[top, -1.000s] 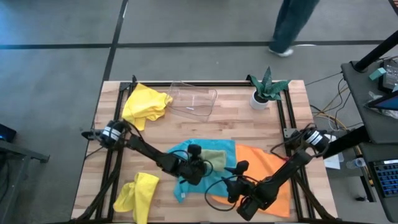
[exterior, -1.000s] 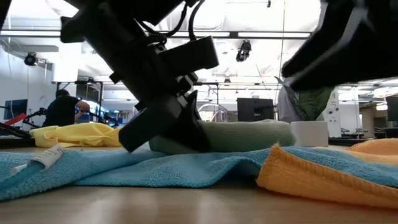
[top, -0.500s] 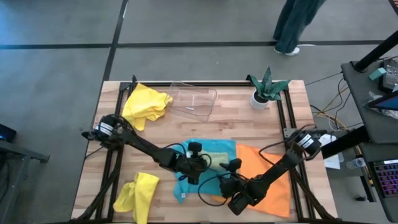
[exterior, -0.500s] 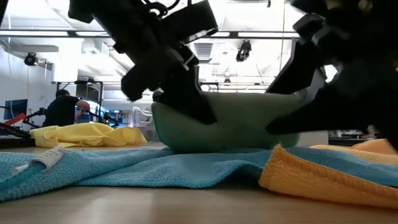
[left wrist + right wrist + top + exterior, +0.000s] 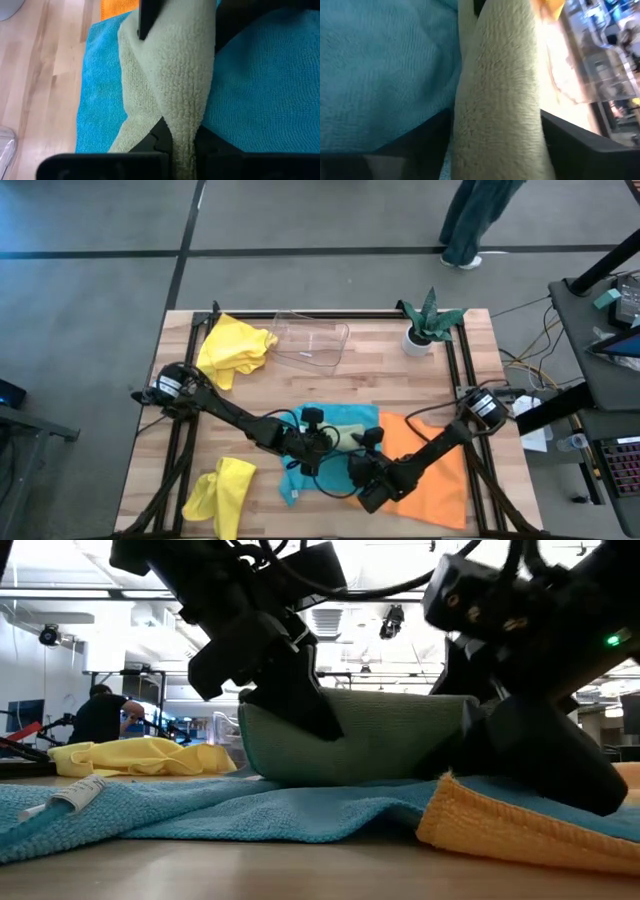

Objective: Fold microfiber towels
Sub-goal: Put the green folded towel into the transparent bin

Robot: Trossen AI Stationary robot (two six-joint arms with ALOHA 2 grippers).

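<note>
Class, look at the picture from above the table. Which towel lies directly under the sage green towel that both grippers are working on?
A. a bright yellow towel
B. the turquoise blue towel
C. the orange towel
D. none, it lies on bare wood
B: the sage green towel sits on top of the turquoise blue towel, with the orange towel beside them and both yellow ones apart.

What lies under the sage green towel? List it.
The turquoise towel lies spread beneath the sage green towel, on the table. Whatever lies below the turquoise one is covered.
</note>
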